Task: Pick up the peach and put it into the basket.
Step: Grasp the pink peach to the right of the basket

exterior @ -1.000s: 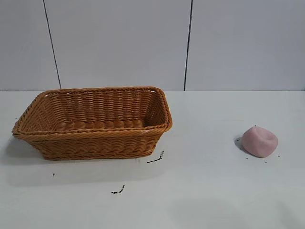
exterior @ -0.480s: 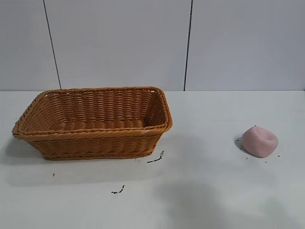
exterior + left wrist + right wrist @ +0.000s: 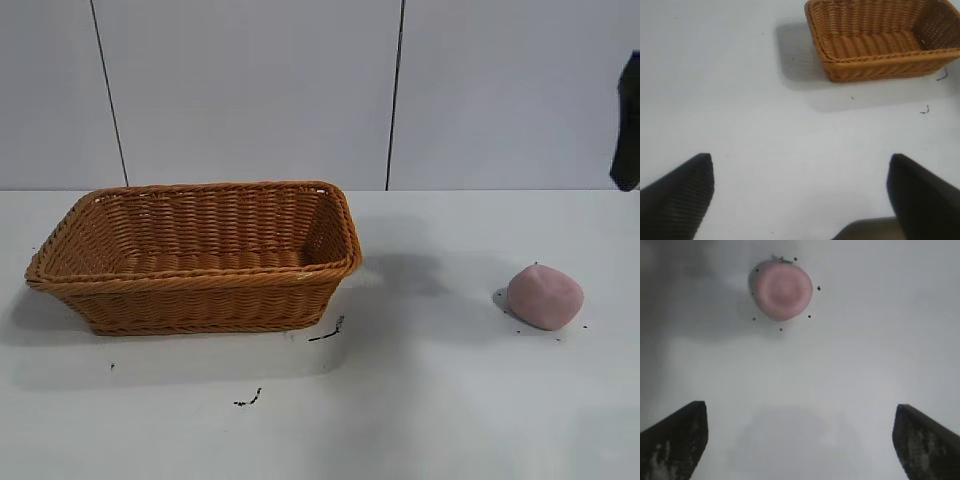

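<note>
You were right at the start of this one, operator: nothing had been picked up yet. The peach [image 3: 544, 297] sat on the white table [image 3: 450, 400], well apart from the basket [image 3: 200, 257] and off to its right in the exterior view, with not a finger on it. The basket held nothing that I could see.

Your right gripper [image 3: 800, 440] hung high above the table with its jaws spread wide. In the right wrist view the peach [image 3: 781, 290] lay out ahead of the fingertips, not between them. All the exterior view showed of that arm was a dark sliver [image 3: 627, 125] at the right edge, well above the fruit.

Your left gripper [image 3: 800, 192] was also held wide open, over bare table, with the basket [image 3: 880, 40] some way ahead of it. By my reading it was idle.

So, as I judged it, every step was left to do: come down on the peach, close, lift, carry it across and let go over the basket.

As for the peach itself, it was a pale pink, matte, slightly lumpy ball with a darker pink middle and a tiny stalk nub. Small dark specks [image 3: 810, 316] lay scattered on the table around it.
</note>
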Robot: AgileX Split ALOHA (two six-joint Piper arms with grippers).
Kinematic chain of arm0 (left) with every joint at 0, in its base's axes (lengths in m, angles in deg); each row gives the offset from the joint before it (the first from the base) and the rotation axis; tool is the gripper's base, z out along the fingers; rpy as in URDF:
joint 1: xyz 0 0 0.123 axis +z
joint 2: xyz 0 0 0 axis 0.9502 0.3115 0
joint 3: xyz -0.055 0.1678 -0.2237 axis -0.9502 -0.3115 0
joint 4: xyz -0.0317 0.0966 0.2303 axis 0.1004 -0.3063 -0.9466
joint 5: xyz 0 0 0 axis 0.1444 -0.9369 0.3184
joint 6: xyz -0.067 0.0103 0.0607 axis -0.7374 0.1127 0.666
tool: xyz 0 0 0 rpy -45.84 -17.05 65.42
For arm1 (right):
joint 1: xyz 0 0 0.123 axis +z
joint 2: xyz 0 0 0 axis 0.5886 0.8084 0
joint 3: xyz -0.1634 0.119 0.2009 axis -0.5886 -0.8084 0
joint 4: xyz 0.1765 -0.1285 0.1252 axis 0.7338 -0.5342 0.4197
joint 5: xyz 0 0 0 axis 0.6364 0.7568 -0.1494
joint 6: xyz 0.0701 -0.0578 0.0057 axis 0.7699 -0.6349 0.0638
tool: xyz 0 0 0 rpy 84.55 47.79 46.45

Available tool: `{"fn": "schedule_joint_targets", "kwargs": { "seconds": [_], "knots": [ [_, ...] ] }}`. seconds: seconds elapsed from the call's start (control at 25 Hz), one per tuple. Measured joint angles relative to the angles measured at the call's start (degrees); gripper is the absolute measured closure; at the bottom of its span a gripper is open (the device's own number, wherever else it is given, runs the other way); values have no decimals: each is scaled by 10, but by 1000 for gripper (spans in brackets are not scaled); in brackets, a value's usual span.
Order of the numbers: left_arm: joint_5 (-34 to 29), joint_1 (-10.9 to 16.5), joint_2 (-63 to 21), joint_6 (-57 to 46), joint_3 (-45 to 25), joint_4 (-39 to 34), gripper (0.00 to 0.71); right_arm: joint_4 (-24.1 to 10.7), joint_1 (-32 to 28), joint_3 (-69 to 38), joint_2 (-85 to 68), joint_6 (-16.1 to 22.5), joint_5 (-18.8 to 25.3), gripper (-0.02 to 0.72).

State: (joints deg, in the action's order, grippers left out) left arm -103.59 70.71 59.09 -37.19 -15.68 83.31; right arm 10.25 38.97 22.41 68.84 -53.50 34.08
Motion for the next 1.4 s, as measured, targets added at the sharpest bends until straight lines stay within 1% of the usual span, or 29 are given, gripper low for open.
{"fn": "schedule_joint_targets", "kwargs": {
  "seconds": [0.2, 0.24, 0.48, 0.76, 0.8, 0.84, 0.92, 0.96, 1.0, 1.04, 1.16, 1.24, 1.4],
  "knots": [
    [0, 0, 0, 0, 0, 0, 18, -3, 2, 9, 59, 0, -43, 14],
    [0, 0, 0, 0, 0, 0, 18, -3, 2, 9, 59, 0, -43, 14],
    [0, 0, 0, 0, 0, 0, 18, 1, 2, 11, 139, -2, -77, 14],
    [0, 0, 0, 0, 0, 0, 18, 4, 2, 11, 162, -2, -85, 19],
    [0, 0, 0, 0, 0, 0, 18, 4, 2, 11, 162, -2, -85, 50],
    [0, 0, 0, 0, 0, 0, 18, 4, 2, 11, 162, -2, -85, 123],
    [0, 0, 0, 0, 0, 0, 18, 4, 2, 11, 162, -2, -80, 332],
    [0, 0, 0, 0, 0, 0, 18, 4, 2, 11, 162, -2, -76, 464],
    [0, 0, 0, 0, 0, 0, 18, 4, 2, 11, 162, -2, -72, 555],
    [0, 0, 0, 0, 0, 0, 18, 4, 2, 12, 160, -2, -70, 607],
    [0, 0, 0, 0, 0, 0, 18, 0, 2, 30, 146, -2, -51, 664],
    [0, 0, 0, 0, 0, 0, 18, -3, 2, 55, 130, -2, -28, 675],
    [0, 0, 0, 0, 0, 0, 18, -4, 2, 143, 93, -2, 26, 679]
  ]
}}
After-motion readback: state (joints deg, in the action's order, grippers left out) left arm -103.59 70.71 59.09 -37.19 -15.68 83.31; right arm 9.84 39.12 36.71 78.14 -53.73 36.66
